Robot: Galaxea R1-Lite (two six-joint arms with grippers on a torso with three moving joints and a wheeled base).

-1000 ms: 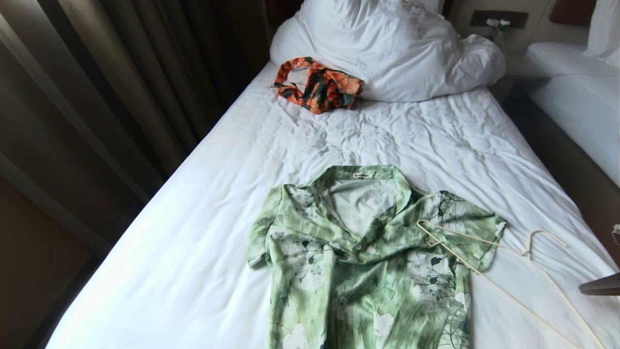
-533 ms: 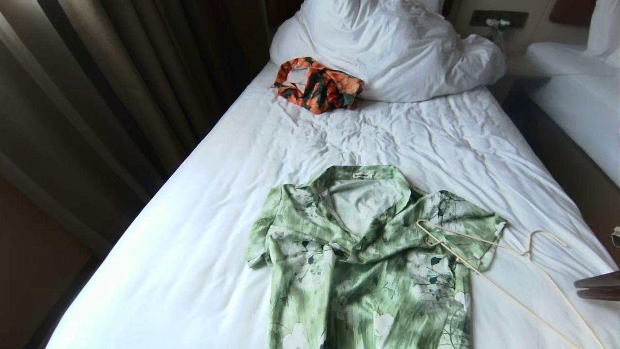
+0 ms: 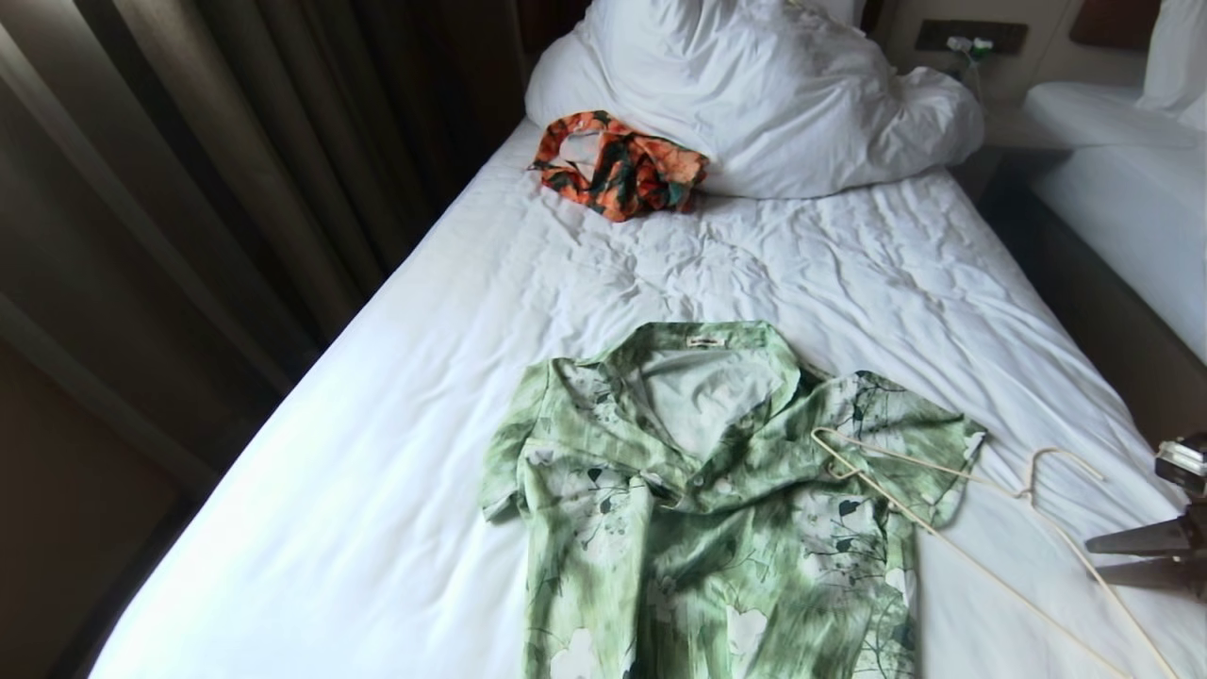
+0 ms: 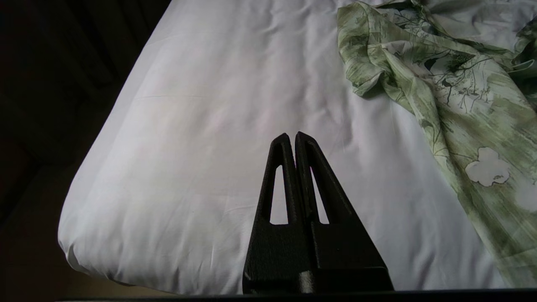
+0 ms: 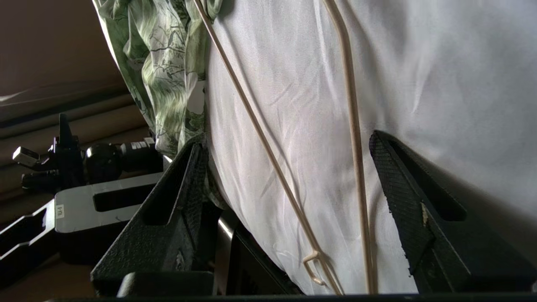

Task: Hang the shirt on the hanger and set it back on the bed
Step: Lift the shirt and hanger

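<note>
— Right gripper (image 3: pixel 1108 558): where is it?
— At the right edge of the head view, low over the bed (image 3: pixel 396 453), further in than a second ago. Its fingers were pressed together then and are spread apart now.
— And the hanger (image 3: pixel 981 556)?
— Flat on the sheet just left of those fingertips, one corner lying on the shirt (image 3: pixel 717 500); in the wrist view its two wires run between the spread fingers, ungripped.
— The left gripper (image 4: pixel 292 136)?
— Pressed together, over bare sheet beside the shirt's sleeve.
— Beyond?
— An orange floral garment (image 3: pixel 618 165) against the pillow (image 3: pixel 754 85).
</note>
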